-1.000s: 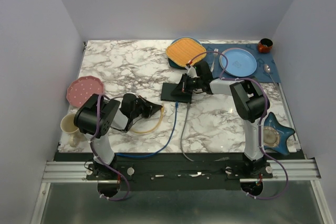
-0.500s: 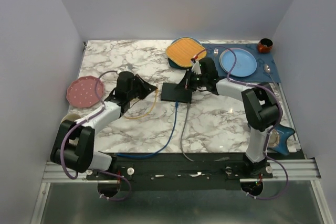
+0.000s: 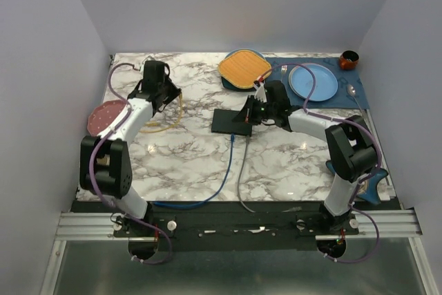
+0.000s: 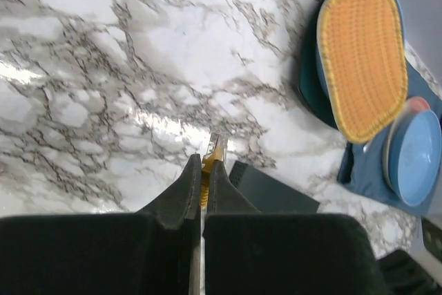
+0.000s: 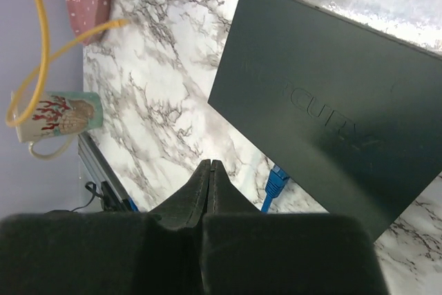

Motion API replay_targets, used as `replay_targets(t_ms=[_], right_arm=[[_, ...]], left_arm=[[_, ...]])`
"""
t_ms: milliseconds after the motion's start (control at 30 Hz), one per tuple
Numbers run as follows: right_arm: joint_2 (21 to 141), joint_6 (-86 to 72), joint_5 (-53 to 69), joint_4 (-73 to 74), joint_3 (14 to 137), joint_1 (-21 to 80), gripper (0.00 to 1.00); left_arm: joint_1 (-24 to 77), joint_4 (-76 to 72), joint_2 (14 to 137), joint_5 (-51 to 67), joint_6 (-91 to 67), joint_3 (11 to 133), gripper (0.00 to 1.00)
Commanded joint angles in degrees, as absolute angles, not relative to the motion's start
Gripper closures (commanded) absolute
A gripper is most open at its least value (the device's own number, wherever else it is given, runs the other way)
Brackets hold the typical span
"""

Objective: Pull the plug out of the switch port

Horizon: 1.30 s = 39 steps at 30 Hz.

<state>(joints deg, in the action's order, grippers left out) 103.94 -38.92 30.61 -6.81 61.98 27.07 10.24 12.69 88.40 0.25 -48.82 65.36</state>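
The switch (image 3: 231,121) lies mid-table, a woven mat (image 3: 244,68) behind it, a cable (image 3: 229,164) before it.

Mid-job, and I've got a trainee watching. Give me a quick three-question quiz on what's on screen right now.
1. True or false: the left fingers are shut on the yellow cable.
2. In the right wrist view, which cable's plug lies at the edge of the switch? A) pink cable B) blue cable C) orange cable
3. Fill in: the right fingers are ____ (open or shut).

Key: 1 true; 2 B; 3 shut.
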Motion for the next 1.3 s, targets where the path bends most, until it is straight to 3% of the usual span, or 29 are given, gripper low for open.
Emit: replay_targets(t_ms=[0,200,233,300,333,400,500,700,833,900,1033,1133,1267], right_arm=[[100.64,-37.53,28.48,-7.38,60.38,27.86,0.96],[100.55,-37.79,27.69,-9.14,58.10,28.12,0.96],[100.81,-37.79,27.86,-9.31,57.92,28.13,0.96],[100.99,-37.71,27.95,-9.40,57.75,28.13,0.96],[100.99,-37.53,27.86,-9.40,57.74,28.13,0.95],[100.90,-37.35,27.60,-9.40,57.74,28.13,0.95],[100.99,-37.35,27.60,-9.32,58.27,28.13,0.94],[101.07,-36.48,25.32,-8.18,59.24,28.13,0.86],[102.12,-35.77,23.64,-6.24,60.99,28.13,0.84],[102.92,-36.04,24.08,-5.89,62.39,28.04,0.86],[104.94,-37.26,25.74,-5.27,64.42,27.95,0.94],[106.87,-38.66,26.72,-5.19,64.95,27.86,0.97],[108.28,-40.16,27.59,-5.36,63.99,26.99,0.99]], left_arm=[[8.97,14.77,97.89,-2.20,-46.93,77.58,1.00],[8.88,13.01,109.23,1.04,-47.55,90.52,1.00],[8.88,13.18,110.47,1.75,-47.46,91.31,0.96],[8.88,14.67,112.93,2.38,-47.02,92.63,0.74],[8.88,15.03,112.94,1.68,-46.93,92.38,0.57],[8.79,14.94,111.37,-1.65,-46.67,90.27,0.46],[8.00,17.39,108.55,-6.22,-45.88,89.56,0.01],[7.73,23.73,99.77,-10.90,-48.06,84.57,0.01],[6.68,10.94,92.82,7.48,-57.29,67.27,0.01],[10.53,4.67,89.50,9.40,-57.83,59.43,0.01],[20.55,0.71,84.65,8.26,-57.30,51.87,0.28],[26.44,-5.96,82.71,7.83,-58.44,45.98,0.27],[27.07,-19.48,83.49,10.72,-64.32,35.89,0.14]])
